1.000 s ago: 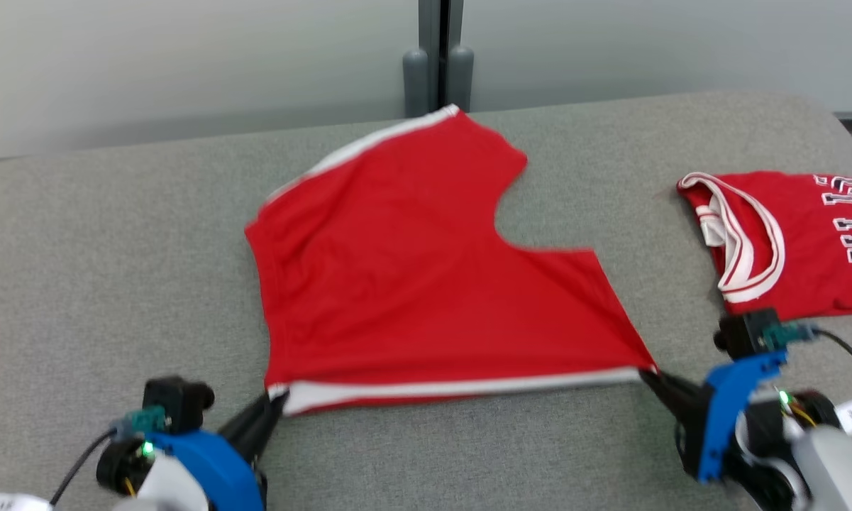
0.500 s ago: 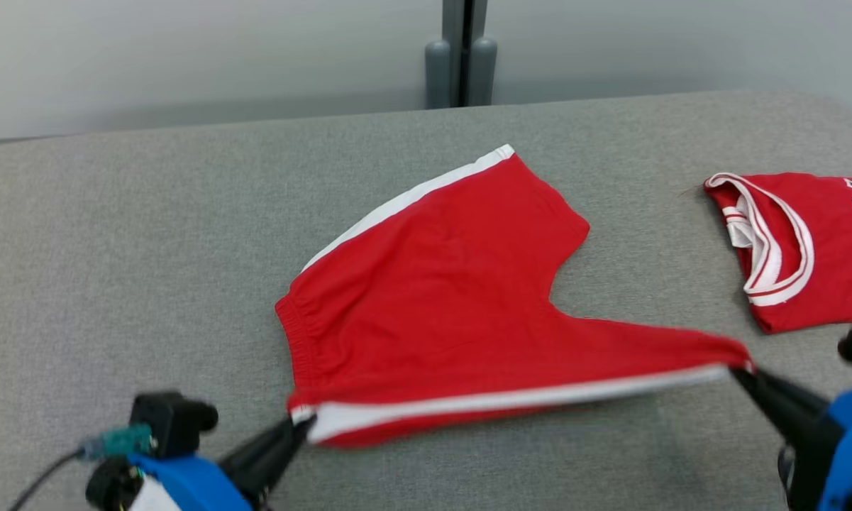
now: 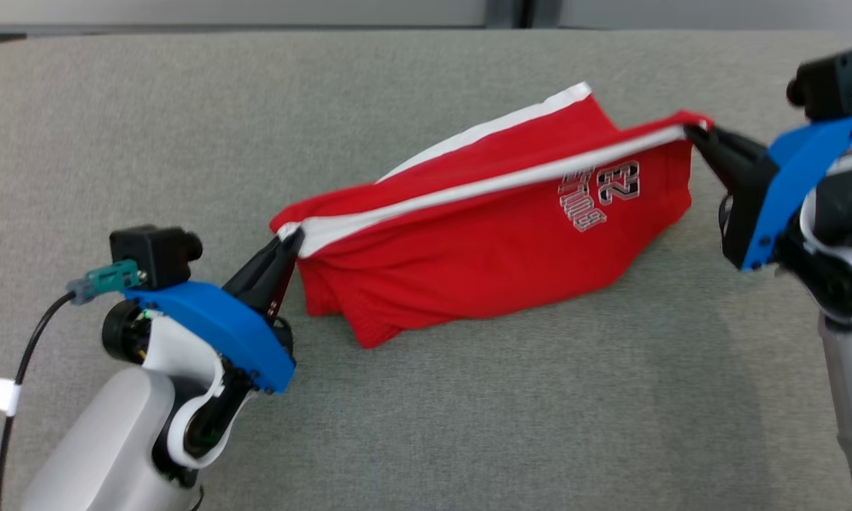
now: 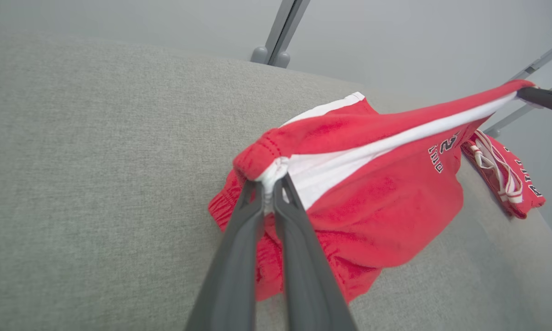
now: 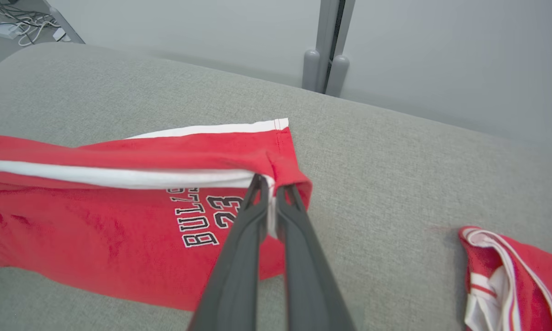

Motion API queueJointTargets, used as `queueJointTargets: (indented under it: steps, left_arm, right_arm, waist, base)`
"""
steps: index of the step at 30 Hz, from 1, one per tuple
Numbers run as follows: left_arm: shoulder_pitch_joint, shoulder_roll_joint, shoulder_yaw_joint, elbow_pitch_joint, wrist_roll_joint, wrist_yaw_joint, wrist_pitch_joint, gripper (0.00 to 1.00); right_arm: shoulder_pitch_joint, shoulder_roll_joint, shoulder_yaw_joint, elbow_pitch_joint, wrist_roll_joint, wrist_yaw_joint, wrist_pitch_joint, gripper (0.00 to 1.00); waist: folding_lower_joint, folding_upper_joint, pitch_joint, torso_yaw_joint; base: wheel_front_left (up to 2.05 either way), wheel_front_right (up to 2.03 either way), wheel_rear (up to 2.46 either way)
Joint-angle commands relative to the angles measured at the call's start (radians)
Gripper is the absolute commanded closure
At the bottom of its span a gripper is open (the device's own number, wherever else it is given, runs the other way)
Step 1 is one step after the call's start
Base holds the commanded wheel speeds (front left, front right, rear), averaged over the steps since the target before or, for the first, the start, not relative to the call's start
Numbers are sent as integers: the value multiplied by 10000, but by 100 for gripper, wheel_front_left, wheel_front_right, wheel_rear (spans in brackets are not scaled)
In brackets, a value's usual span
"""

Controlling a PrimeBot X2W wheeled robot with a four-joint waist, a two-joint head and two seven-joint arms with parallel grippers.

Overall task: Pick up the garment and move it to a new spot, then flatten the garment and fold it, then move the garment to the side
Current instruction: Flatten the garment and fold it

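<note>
The garment is a pair of red shorts with white side stripes and printed lettering with "23". It is stretched between both grippers above the grey padded table, its lower part draping onto the surface. My left gripper is shut on the waistband corner at the white stripe. My right gripper is shut on the leg-hem corner of the same stripe. The right gripper's dark finger also shows at the far end of the stripe in the left wrist view.
A second red garment, a jersey with white trim, lies on the table to the right. A grey post stands behind the table's far edge against a pale wall. Cables lie on the floor beyond the table's left corner.
Both grippers have lifted the striped edge off the table and carried it up and away from me, so the shorts fold over and the printed side now faces me. The head camera has tilted down.
</note>
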Motion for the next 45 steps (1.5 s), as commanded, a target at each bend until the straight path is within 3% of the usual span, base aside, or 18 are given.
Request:
queueJointTargets:
  steps: [1, 10, 11, 12, 13, 19, 26, 29, 34, 39, 45]
  left_arm:
    - [-230, -166, 47, 222, -40, -71, -129, 100]
    - [-1418, -1335, -104, 2223, -49, -639, -959, 100]
    - [-1499, -1427, -130, 2377, -62, -719, -1010, 75]
    - [-1580, -1514, -161, 2493, -56, -796, -1083, 12]
    - [-1645, -1603, -156, 2626, -94, -859, -1164, 0]
    - [-1656, -1799, -147, 3006, -84, -1165, -1748, 0]
    - [-412, -1847, 427, 2792, 144, -1299, -4215, 0]
    - [83, -1865, 707, 2784, 546, -1203, -4765, 0]
    - [525, -2211, 1869, 2334, 1948, -1030, -4930, 0]
    - [907, -2716, 2900, 1702, 4095, -1220, -4927, 0]
    - [1045, -3160, 3645, 1704, 5291, -1560, -4931, 0]
  right_arm:
    - [-389, 32, 17, 295, -96, -3, -181, 100]
    - [-2718, 442, 59, 3766, -709, -3, -1794, 100]
    - [-2877, 488, 62, 4077, -722, -3, -1942, 85]
    - [-3003, 555, 72, 4366, -671, -3, -2077, 29]
    - [-3113, 605, 71, 4611, -620, -3, -2250, 0]
    - [-3277, 456, 667, 5408, -175, -1, -3326, 0]
    - [-2151, 142, 1225, 5391, 462, -1, -4896, 0]
    - [-1604, -62, 1284, 5493, 644, -1, -5262, 0]
    - [-1121, -203, 997, 5787, 762, -1, -5782, 0]
    - [-1365, -131, 522, 6367, 928, -1, -5957, 0]
    - [-2198, -47, 229, 7326, 877, -1, -5679, 0]
  waist:
    - [-2, 0, 475, 446]
    - [-2, 0, 1436, 1117]
    - [-2, 0, 1493, 1167]
    - [-2, 0, 1534, 1216]
    - [-2, 0, 1557, 1254]
    - [-2, 0, 1237, 1276]
    - [-2, 0, 155, 813]
    - [-2, 0, -182, 730]
    - [-2, 0, -340, 718]
    - [-2, 0, -66, 952]
    - [-2, 0, 535, 1484]
  base:
    - [0, 0, 0]
    - [0, 0, 0]
    - [0, 0, 0]
    - [0, 0, 0]
    - [0, 0, 0]
    - [0, 0, 0]
    - [0, 0, 0]
    - [0, 0, 0]
    - [0, 0, 0]
    - [0, 0, 0]
    - [0, 0, 0]
